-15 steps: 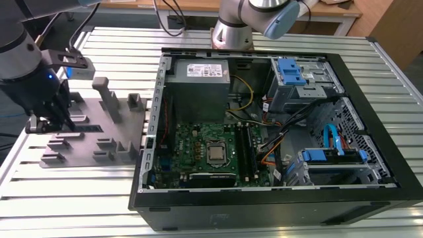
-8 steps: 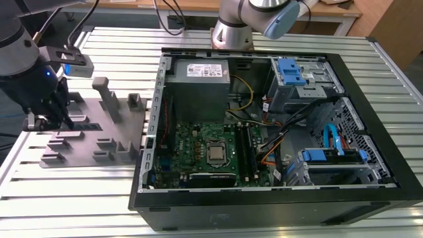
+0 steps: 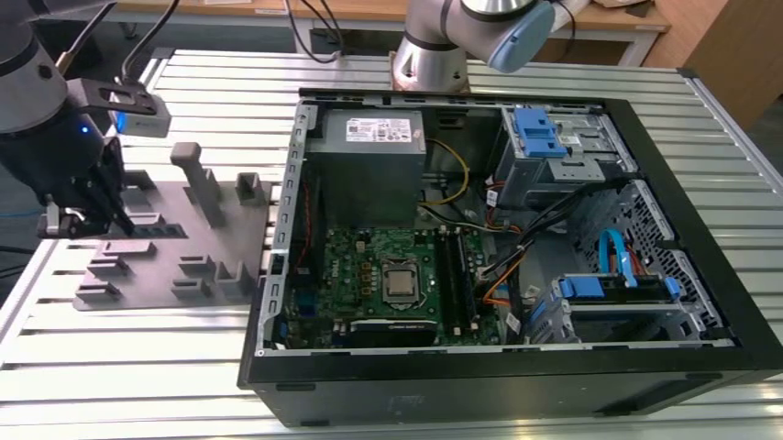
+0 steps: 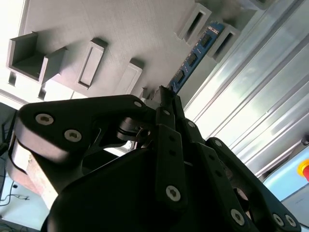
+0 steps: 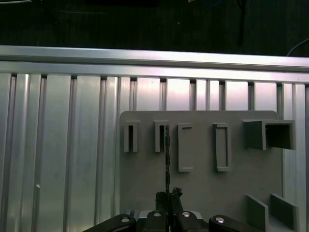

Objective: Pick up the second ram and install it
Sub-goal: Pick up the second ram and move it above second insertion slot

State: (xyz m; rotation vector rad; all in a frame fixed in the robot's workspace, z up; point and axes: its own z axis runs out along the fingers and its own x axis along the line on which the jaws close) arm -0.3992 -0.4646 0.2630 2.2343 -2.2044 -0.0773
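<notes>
On the gripper (image 5: 169, 195) the jaws were pinched nearly together on the near end of the ram stick (image 5: 167, 154). In the first wrist view we saw that stick edge-on, standing on its long edge. Its far end hung free above the grey holder plate (image 5: 207, 193).

In the exterior view the arm (image 3: 37, 110) hung at the exterior view's left with the gripper pointing down onto that plate, which lay flat on the ribbed metal table (image 3: 147, 367).

Just beside the plate, toward the exterior view's right, lay the open computer case (image 3: 490, 390) on its side. Inside we could see the green motherboard (image 3: 367, 261), a grey power supply (image 3: 367, 174) and blue drive brackets (image 3: 538, 133).
</notes>
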